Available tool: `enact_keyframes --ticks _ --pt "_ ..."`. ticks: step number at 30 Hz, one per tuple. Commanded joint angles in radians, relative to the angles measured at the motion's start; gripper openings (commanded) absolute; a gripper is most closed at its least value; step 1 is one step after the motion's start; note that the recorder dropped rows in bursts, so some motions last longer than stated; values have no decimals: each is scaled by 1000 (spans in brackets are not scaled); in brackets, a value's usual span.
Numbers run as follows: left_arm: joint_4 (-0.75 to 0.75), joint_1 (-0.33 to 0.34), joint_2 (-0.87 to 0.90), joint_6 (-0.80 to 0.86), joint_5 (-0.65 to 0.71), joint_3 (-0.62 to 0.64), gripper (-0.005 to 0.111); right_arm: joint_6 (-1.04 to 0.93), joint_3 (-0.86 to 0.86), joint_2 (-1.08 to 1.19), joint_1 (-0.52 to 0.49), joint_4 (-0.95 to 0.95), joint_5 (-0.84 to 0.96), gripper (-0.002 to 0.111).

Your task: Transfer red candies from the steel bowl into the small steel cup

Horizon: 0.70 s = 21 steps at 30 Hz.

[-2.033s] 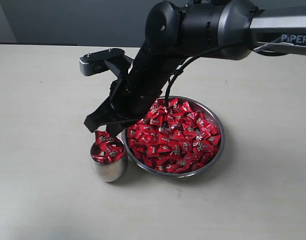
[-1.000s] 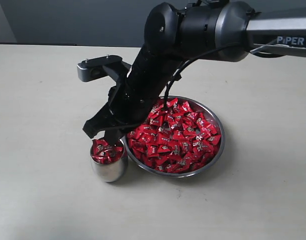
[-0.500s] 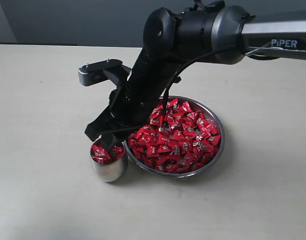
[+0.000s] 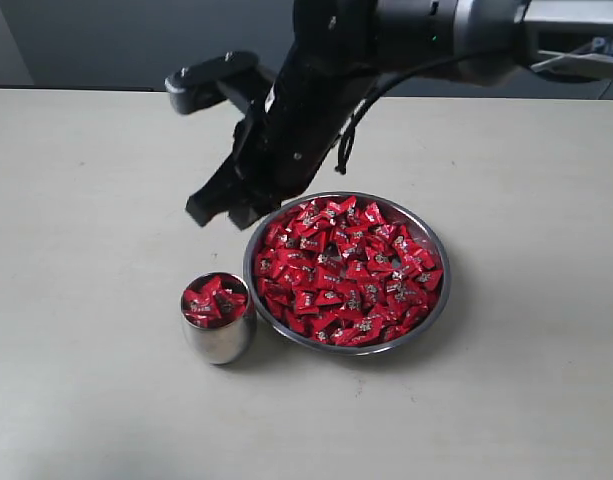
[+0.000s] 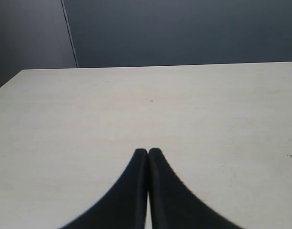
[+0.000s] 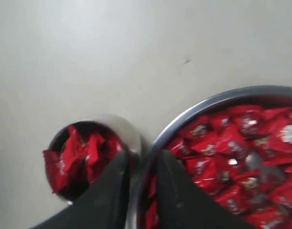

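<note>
Left of centre in the exterior view, the right gripper [image 4: 226, 213] hangs narrowly parted and empty above the rounded, polished small steel cup [image 4: 218, 345], probably held high to clear its brimful load. Crinkly foil red candies [image 4: 351, 270] heap the shallow steel bowl [image 4: 444, 290] just beside. The left gripper [image 5: 148, 152], pressed together, idles over matte table [image 5: 88, 109].

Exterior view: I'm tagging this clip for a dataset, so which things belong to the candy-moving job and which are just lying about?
Part of the job:
red candies
steel bowl
small steel cup, with candies in it
right end effector, open and empty

Not part of it:
table
left end effector, shut, with no candies in its view
dark wall
</note>
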Motion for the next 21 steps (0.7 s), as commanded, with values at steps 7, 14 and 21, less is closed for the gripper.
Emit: enact_keyframes --ticks 7,14,21 --pt "1 1 -4 -3 -2 4 0 128 81 -174 -158 -108 -270 0" --pt "1 1 -4 -3 -2 4 0 87 347 -364 -228 -118 -553 0" --pt "1 1 -4 -3 -2 4 0 12 533 -504 -244 -126 -638 0"
